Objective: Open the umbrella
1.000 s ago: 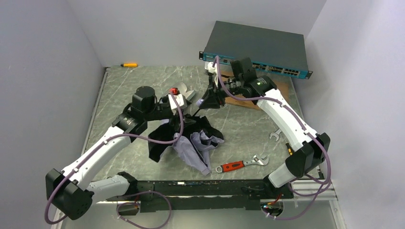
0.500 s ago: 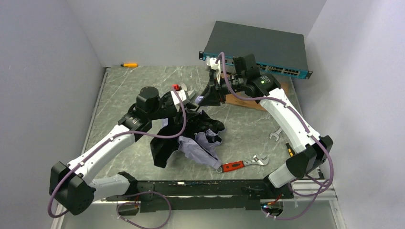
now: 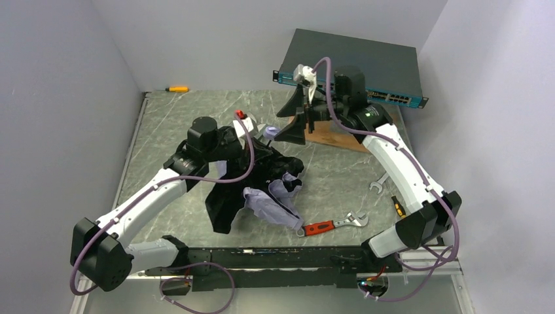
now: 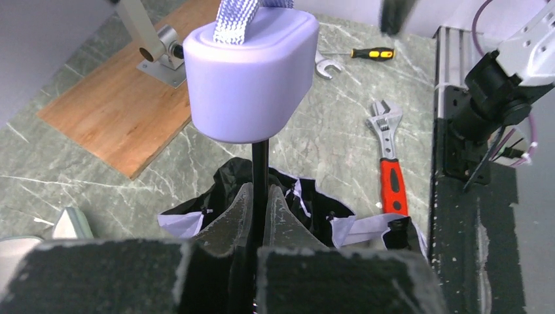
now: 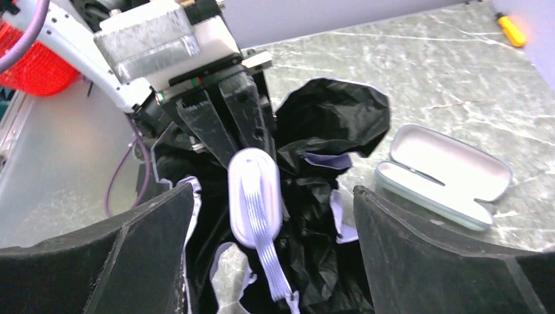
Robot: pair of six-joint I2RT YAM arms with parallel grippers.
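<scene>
Black umbrella shaft (image 4: 260, 171) sits pinched in left jaws; right jaws spread wide near the handle (image 5: 254, 195).

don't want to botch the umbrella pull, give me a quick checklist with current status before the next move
1. Left gripper clamped on the shaft just below the handle: ok.
2. Right gripper open wide enough for the handle: ok, one finger on each side and neither touching it.
3. Handle centred between the right fingers: not ok, it sits nearer one finger.
4. Strap clear of the right fingers: cannot tell, it trails from the handle's end between them.
5. Canopy free to spread: cannot tell, it is bunched and crumpled around the shaft.
6. Open case apart from the fabric: ok.
</scene>
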